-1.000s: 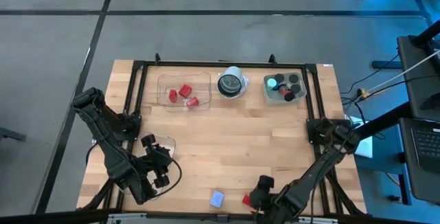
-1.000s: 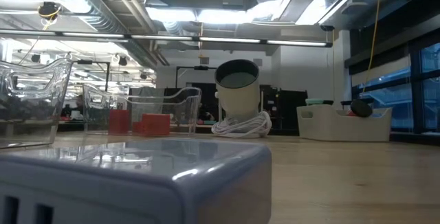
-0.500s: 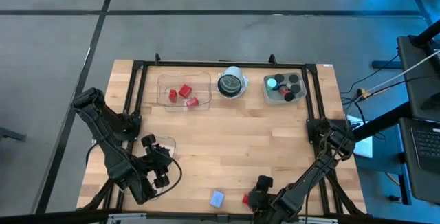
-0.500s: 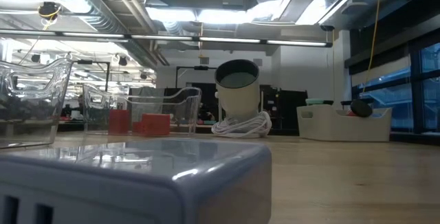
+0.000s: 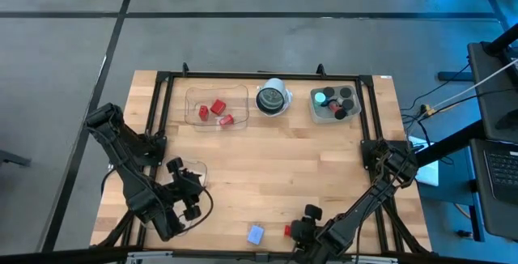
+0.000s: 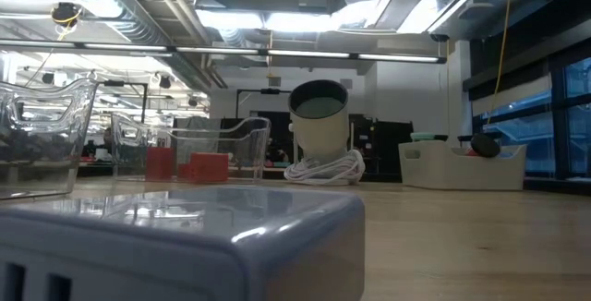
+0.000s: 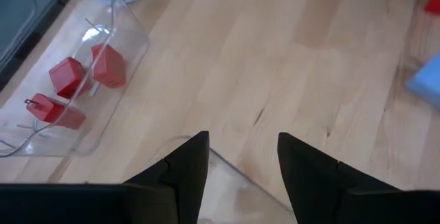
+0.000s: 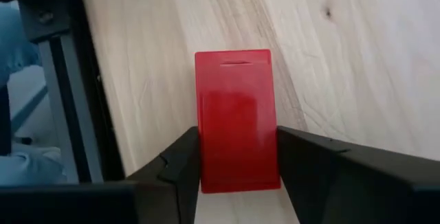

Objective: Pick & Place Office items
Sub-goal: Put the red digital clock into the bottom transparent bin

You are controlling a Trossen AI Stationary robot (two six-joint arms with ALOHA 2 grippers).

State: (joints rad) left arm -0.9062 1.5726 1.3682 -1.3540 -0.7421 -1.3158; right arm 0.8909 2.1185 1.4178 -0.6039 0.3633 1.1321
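At the table's left near corner the left gripper [image 5: 191, 202] waits over a clear tray [image 5: 200, 169] that lies partly beneath it, its two dark fingers [image 7: 184, 165] spread with bare wood and the tray's edge showing between them and nothing held. Farther back on the left, another clear plastic tray [image 5: 194, 95] holds three red blocks [image 5: 218, 108], which the left wrist view also shows lying together inside its transparent wall. Near the front edge, just left of centre, a pale-blue rectangle [image 5: 256, 234] lies flat on the wood table [image 5: 283, 167]. Just to its right the right gripper [image 5: 296, 231] is down at the front edge, clenched on a red block [image 8: 238, 119]; the right wrist view shows both fingers [image 8: 180, 162] pressed against the block's long sides, with the table's black frame rail close by. At the back centre stands a round white-rimmed object [image 5: 273, 99]. To its right, a white bin [image 5: 316, 110] holds a teal round cap [image 5: 320, 98] and several short black cylinders [image 5: 346, 95], with a bit of red among them.
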